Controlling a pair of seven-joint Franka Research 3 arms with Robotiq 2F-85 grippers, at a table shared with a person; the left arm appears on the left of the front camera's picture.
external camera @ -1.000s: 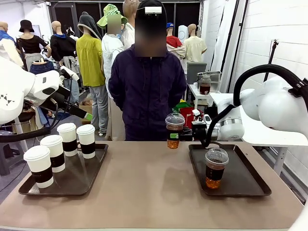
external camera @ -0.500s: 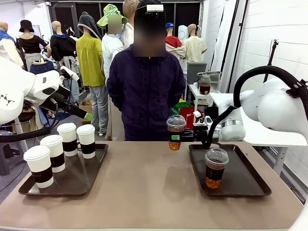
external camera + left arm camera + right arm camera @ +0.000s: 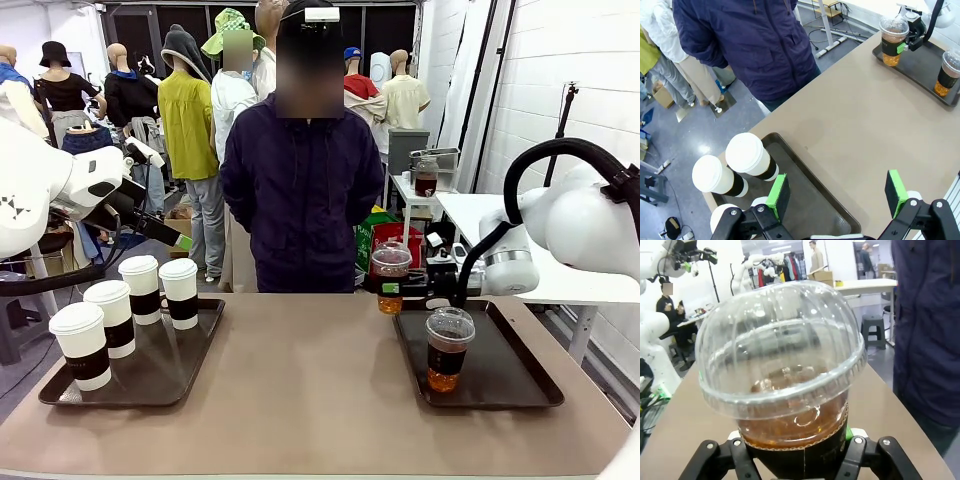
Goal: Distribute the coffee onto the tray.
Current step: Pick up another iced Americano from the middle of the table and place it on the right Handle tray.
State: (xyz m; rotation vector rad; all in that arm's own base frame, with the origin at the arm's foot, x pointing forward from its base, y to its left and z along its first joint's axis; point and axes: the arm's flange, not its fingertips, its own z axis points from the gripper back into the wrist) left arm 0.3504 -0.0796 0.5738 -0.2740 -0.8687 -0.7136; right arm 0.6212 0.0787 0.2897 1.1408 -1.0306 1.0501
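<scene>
At centre right of the frame my right hand [image 3: 413, 290] pinches the iced coffee cup [image 3: 390, 277] at its lower wall above the right tray [image 3: 520, 380]; I judge it thin-walled, crushable and sloshing, so I grip low; left hand [image 3: 837, 192] spread, empty.

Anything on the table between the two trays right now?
No, bare tabletop between the left tray and the right tray, per the front view.

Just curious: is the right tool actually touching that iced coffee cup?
Touching. Right wrist view: the right tool clamps the iced coffee cup, fingers pressed against both sides.
</scene>
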